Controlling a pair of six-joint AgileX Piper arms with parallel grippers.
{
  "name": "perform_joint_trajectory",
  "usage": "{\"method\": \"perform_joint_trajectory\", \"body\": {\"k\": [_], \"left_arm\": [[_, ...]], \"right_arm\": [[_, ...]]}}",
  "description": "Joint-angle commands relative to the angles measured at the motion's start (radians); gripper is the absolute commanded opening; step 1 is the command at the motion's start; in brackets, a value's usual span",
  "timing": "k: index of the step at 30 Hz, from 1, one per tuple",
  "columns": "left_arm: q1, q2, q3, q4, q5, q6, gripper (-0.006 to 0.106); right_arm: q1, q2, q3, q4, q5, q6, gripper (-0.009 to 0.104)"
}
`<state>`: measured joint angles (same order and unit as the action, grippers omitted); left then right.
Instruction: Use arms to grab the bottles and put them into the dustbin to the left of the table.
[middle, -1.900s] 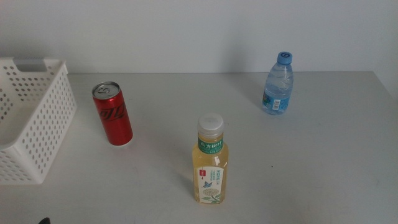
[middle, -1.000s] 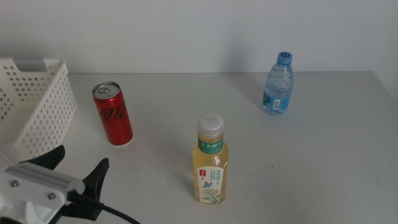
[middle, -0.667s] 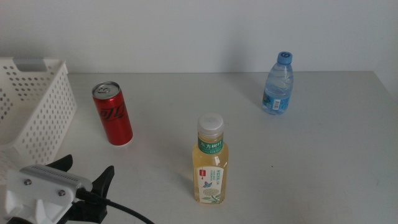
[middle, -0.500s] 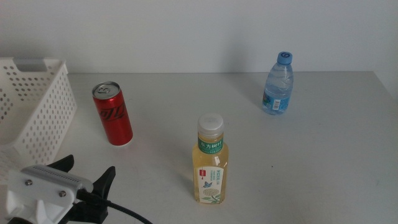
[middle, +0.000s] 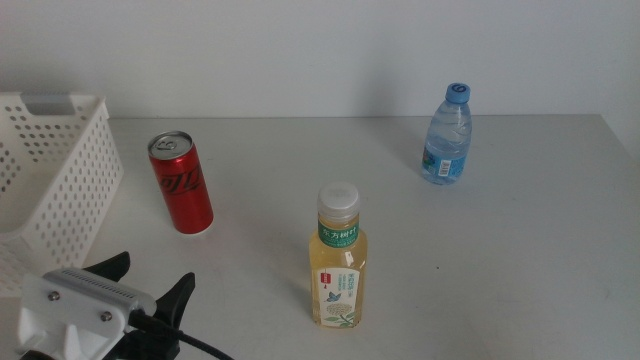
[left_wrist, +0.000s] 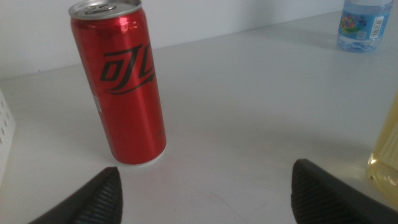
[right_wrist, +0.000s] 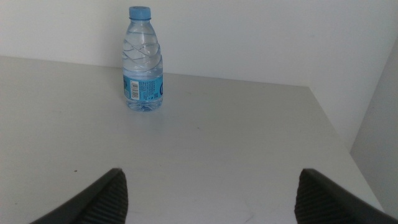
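Note:
A red soda can (middle: 182, 185) stands upright on the table (middle: 500, 260) next to the white perforated dustbin (middle: 60, 190) at the left. A yellow drink bottle (middle: 339, 260) stands mid-front, and a clear water bottle (middle: 447, 135) stands at the back right. My left gripper (middle: 148, 280) is open and empty at the bottom left, short of the can. In the left wrist view the can (left_wrist: 121, 87) stands ahead of the open left gripper (left_wrist: 208, 186), nearer one jaw. My right gripper (right_wrist: 211, 186) is open and empty, out of the middle view, facing the water bottle (right_wrist: 143, 62) from a distance.
The left wrist view also shows the yellow bottle's side (left_wrist: 387, 162), the water bottle's base (left_wrist: 367, 25) and a sliver of the dustbin wall (left_wrist: 5, 143). The table's right edge (right_wrist: 336, 130) lies beside the water bottle. A white wall stands behind the table.
The left gripper came into the middle view from the bottom left, open, then shifted a little to the right and lower. The can, the bottles and the dustbin have not moved.

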<state>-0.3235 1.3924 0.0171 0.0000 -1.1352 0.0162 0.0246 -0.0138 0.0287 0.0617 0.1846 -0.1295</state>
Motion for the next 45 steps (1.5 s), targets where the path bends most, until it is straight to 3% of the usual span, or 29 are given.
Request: {"method": "perform_joint_trajectory", "body": {"k": [1,3,13,25,45], "left_arm": [[-0.006,-0.013,0.011,0.0,-0.18,-0.016,0.092],[-0.004,-0.013,-0.064,-0.069,-0.111,-0.016,0.092],[-0.003,-0.008,-0.266,-0.19,0.138,0.115,0.092],[0.105,0.158,-0.408,-0.034,0.149,0.036,0.092],[0.116,0.432,-0.644,-0.038,0.148,0.029,0.092]], "right_arm": [[-0.002,-0.021,-0.01,-0.004,-0.071,-0.004,0.094],[-0.002,-0.021,-0.01,-0.004,-0.071,-0.004,0.094],[-0.002,-0.021,-0.01,-0.004,-0.071,-0.004,0.094],[-0.002,-0.021,-0.01,-0.004,-0.071,-0.004,0.094],[-0.002,-0.021,-0.01,-0.004,-0.071,-0.004,0.094]]}}
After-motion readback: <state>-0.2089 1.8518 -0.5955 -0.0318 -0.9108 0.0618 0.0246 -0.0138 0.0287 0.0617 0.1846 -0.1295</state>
